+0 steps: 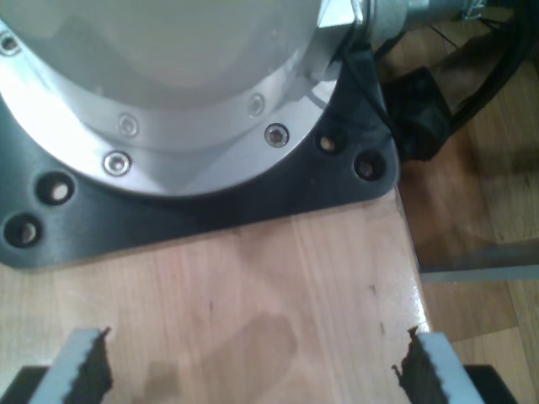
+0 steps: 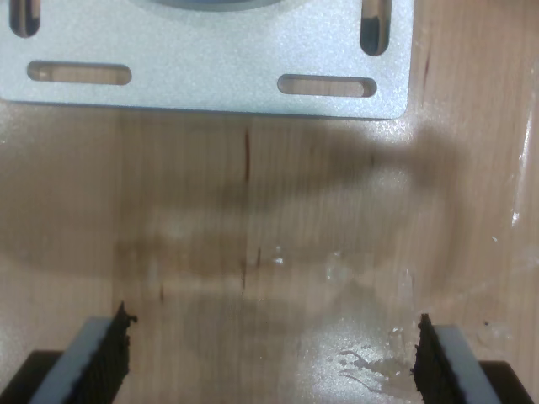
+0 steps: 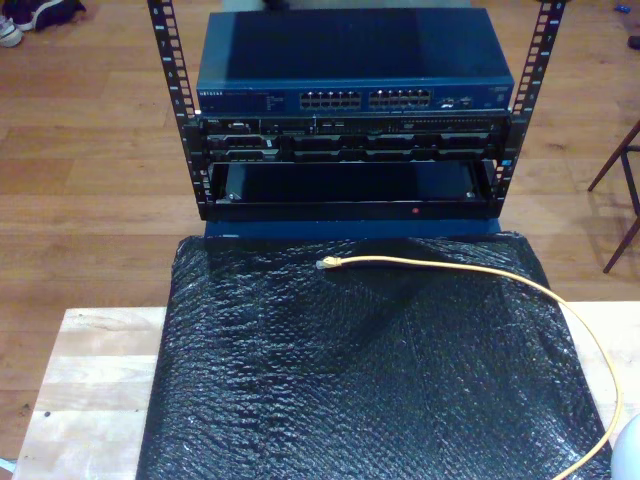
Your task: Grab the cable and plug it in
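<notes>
The yellow cable (image 3: 430,261) lies loose on a black bubble-wrap sheet (image 3: 350,390). Its clear plug (image 3: 326,265) points toward the exterior view's left, just in front of the rack. From the plug the cable runs to the exterior view's right and curves down to the lower right corner. The blue network switch (image 3: 355,85) with its rows of ports (image 3: 365,100) sits at the top of the rack. My first gripper (image 1: 257,358) is open over bare wooden tabletop, with nothing between its fingers. My second gripper (image 2: 271,337) is also open over bare wood, holding nothing.
In front of my first gripper stand a silver arm base (image 1: 168,76) on a black mounting plate (image 1: 210,210), the table's edge (image 1: 413,252) and black cables (image 1: 472,76). A silver slotted plate (image 2: 210,76) lies ahead of my second gripper. Chair legs (image 3: 625,190) stand at the exterior view's right.
</notes>
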### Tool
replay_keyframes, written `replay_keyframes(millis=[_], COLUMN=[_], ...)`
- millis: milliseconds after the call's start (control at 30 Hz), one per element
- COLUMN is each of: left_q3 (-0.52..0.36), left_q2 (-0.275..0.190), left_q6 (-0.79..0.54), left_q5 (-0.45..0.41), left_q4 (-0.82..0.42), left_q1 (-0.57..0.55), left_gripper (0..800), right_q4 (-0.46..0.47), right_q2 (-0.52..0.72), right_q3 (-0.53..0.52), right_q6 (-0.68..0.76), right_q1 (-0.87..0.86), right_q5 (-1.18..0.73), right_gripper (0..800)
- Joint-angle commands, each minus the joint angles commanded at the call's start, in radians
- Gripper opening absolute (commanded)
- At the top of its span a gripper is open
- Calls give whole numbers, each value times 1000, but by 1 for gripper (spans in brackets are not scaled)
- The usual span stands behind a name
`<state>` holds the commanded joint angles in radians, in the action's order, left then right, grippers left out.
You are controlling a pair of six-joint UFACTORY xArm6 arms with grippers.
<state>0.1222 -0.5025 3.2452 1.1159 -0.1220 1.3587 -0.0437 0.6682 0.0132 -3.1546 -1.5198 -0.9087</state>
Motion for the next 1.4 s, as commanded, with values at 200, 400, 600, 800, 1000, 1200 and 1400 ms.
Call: replay_keyframes(millis=[200, 400, 600, 800, 1000, 1200, 1400], left_q3=[0, 0, 0, 0, 0, 5, 18], left_q2=[2, 2, 2, 0, 2, 0, -5], left_q6=[0, 0, 0, 0, 0, -2, 0], left_q5=[0, 0, 0, 0, 0, 6, 14], left_q4=[0, 0, 0, 0, 0, -5, -8], left_q1=[0, 0, 0, 0, 0, 0, 2], left_gripper=[800, 800, 800, 800, 800, 800, 800], right_q4=[0, 0, 2, 2, 2, 3, 2], right_q2=[0, 0, 0, 0, 0, 21, 48], right_q3=[0, 0, 0, 0, 0, 12, 17], right_q6=[0, 0, -3, -3, -3, -2, -2], right_q1=[0, 0, 0, 0, 0, 0, 0], right_q5=[0, 0, -2, -2, -2, -5, -20], right_gripper=[798, 798, 798, 798, 798, 798, 799])
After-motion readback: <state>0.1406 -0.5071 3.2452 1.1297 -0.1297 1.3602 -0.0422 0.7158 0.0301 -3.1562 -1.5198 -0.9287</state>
